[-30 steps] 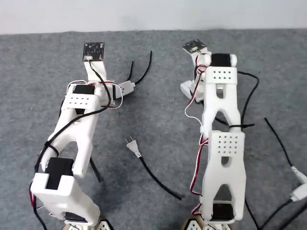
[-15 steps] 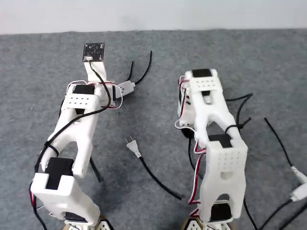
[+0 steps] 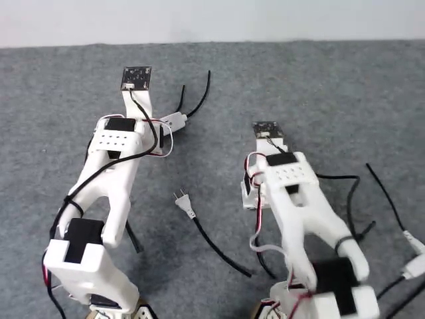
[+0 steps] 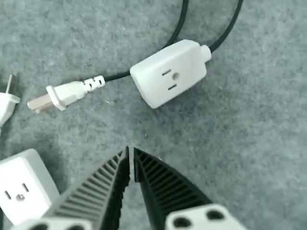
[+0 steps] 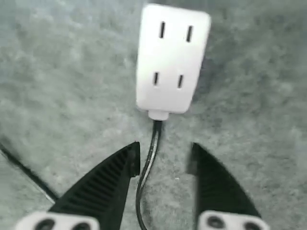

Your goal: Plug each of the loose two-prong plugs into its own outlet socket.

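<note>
So, landmark: white two-prong plug [image 3: 182, 198], loose on the grey tabletop [image 3: 53, 80] between the arms, not in any socket. Left of it and farther back, left pincer [image 4: 130, 151]: jaws all but closed, holding nothing, pointed at a white single socket [image 4: 168, 79] with a loose white plug [image 4: 62, 94] lying unplugged near it. Right of the landmark, right pincer [image 5: 164, 148]: jaws apart, nothing clamped, straddling the black cord [image 5: 152, 143] of a white double socket [image 5: 171, 60]. Farthest right of the plug: white cord ends [image 3: 416, 266], type unclear.
</note>
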Robot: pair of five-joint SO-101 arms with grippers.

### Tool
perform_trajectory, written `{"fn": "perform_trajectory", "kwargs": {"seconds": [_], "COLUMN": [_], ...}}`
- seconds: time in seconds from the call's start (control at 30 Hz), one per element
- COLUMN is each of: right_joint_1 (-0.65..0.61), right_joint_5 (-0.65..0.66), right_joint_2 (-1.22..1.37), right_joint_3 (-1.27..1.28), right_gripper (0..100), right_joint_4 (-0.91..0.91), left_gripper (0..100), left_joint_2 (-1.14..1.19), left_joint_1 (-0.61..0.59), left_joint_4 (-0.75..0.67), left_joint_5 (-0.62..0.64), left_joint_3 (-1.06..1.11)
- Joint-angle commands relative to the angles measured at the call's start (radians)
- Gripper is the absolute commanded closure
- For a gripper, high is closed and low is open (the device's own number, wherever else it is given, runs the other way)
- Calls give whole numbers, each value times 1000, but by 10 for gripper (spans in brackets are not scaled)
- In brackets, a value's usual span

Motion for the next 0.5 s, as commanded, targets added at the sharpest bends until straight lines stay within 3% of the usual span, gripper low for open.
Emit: {"fn": "perform_trajectory", "kwargs": {"seconds": [0.0,0.23,0.37,0.47], "right_joint_1": [-1,-22,-108,-174], "right_joint_5": [-3,44,80,110], "right_joint_2": [-59,-59,-59,-59], "right_joint_3": [0,-23,-31,-35], "right_gripper": [779,779,780,819], "right_joint_4": [-18,4,4,-12], "left_gripper": [984,984,984,984], "left_joint_2": [-17,-121,-330,-525], "left_joint_1": [9,0,-49,-144], "left_joint_4": [26,61,23,-35], "left_joint_5": [14,6,5,-63], "left_joint_3": [-53,21,222,415]}}
